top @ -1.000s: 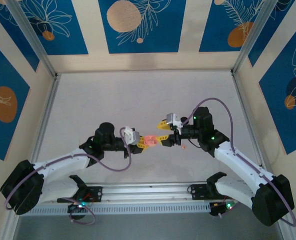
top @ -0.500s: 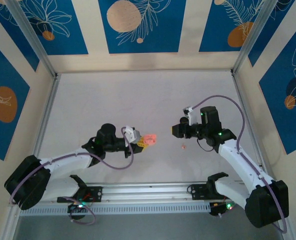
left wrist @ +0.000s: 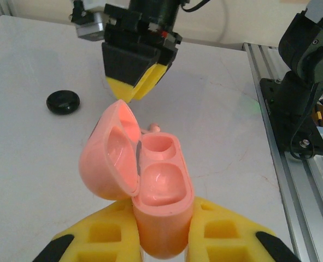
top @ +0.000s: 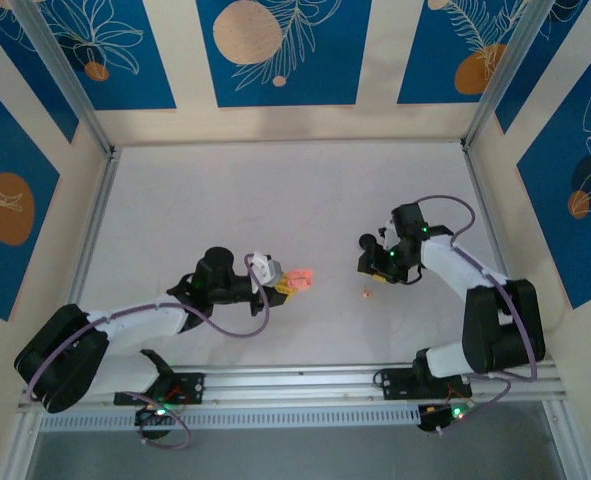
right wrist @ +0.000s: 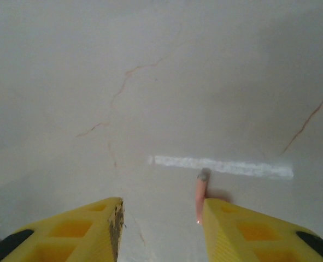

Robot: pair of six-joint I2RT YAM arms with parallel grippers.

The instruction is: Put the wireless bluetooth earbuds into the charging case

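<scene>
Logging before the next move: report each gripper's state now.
Left gripper: closed on the open pink charging case.
Right gripper: open, gripping nothing; a small pink piece lies beside one finger.

Here's the charging case (top: 298, 279), mid-table (top: 225, 200), wedged between the fingers of the left gripper (top: 281, 286). From the top, the right gripper (top: 365, 266) sits to the case's right, well apart from it. On the left wrist view the lid (left wrist: 109, 153) leans off the case's left side, and two wells (left wrist: 160, 144) sit inside, one behind the other. Just behind the case a small stem piece (left wrist: 154, 128) lies on the table. A round black disc lies farther back, left of the case. The rail (left wrist: 292, 180) runs along the case's right. On the right wrist view, the stem piece lies against the right-hand finger (right wrist: 243, 229).
</scene>
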